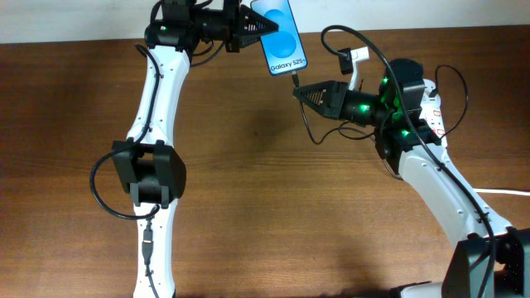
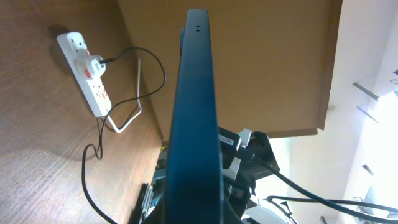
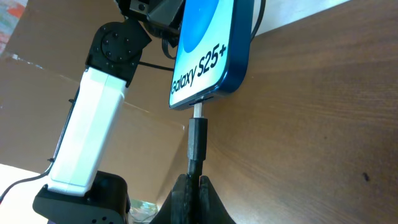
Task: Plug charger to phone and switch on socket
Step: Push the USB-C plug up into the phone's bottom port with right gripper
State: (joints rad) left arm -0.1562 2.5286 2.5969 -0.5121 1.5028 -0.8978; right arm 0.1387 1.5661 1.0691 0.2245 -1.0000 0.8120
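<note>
Above the table's [image 1: 248, 182] far edge, charger [image 1: 296, 80] meets phone [image 1: 280, 35]
Overhead: left gripper [image 1: 255, 31] clamped on the phone, right gripper [image 1: 300, 89] pinching the charger. Left wrist: socket [image 2: 87, 74] lies well apart. Right wrist: tip looks partly in, so I'd push straight next.

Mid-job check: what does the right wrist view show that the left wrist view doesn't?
Right wrist only: the right tool pinching the charger, whose metal tip is at the bottom edge of the phone with bare metal showing, plus the screen's Galaxy S25+ text. Left wrist only: the socket with a white adapter plugged in; its switch state is unreadable. Both: the phone (edge-on in the left wrist view), the charger's black cable and the wooden table.
</note>
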